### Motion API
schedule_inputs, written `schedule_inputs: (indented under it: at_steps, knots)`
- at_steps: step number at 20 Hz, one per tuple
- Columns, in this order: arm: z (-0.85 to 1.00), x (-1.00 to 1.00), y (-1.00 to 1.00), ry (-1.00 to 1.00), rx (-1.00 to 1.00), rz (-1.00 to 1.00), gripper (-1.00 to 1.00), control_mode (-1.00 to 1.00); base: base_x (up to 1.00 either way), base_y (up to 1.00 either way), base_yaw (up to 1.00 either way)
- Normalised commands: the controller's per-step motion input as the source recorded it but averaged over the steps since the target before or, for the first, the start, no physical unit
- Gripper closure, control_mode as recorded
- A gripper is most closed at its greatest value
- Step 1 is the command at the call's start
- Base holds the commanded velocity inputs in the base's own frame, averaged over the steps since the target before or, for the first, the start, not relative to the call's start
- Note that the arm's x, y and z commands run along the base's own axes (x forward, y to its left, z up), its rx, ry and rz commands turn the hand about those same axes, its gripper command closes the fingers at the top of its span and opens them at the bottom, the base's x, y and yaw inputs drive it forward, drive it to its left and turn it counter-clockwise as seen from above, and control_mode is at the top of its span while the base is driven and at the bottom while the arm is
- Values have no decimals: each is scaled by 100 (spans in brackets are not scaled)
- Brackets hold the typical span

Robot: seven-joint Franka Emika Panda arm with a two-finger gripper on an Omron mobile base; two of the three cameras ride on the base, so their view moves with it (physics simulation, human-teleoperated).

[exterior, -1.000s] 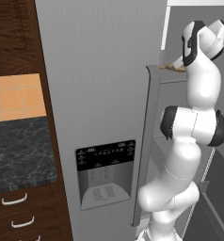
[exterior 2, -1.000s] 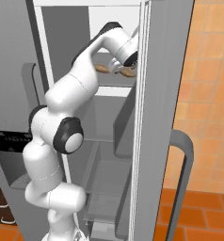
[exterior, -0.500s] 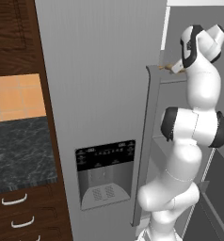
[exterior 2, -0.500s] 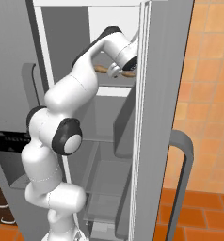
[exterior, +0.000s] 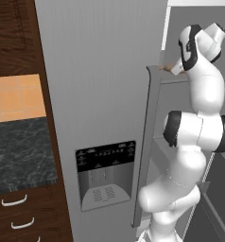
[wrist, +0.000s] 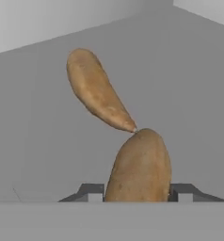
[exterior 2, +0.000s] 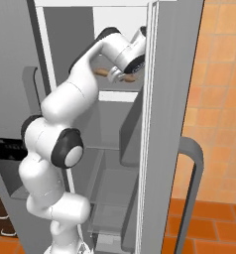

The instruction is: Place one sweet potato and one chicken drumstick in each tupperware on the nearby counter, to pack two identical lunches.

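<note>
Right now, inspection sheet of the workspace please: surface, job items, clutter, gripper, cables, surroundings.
Surface: grey fridge shelf, where the arm is reaching; dark marbled counter off to the left of the fridge.
Job's things: near sweet potato lies between the finger tips; second sweet potato lies beyond it, tip close to the near one. Contact between the two cannot be told.
Clutter: nothing seen.
Gripper: gripper straddles the near sweet potato, one finger tip each side; a firm grip cannot be told.
Cables: nothing seen.
Surroundings: open fridge door to the arm's right; water dispenser panel; wooden drawers under the counter; orange tiled wall.
</note>
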Motion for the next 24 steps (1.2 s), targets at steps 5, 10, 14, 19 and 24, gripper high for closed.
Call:
schedule_inputs:
  at_steps: [5,10,14,19,24]
  knots:
    - [-16,-98,44,-11,-1,-26,100,-100,0,0,0]
    - [0,-100,29,-5,0,-31,100,-100,0,0,0]
    - [0,-100,32,-3,0,-32,100,-100,0,0,0]
    - [12,-100,18,6,0,-28,100,-100,0,0,0]
    - [3,-100,0,5,0,-21,100,-100,0,0,0]
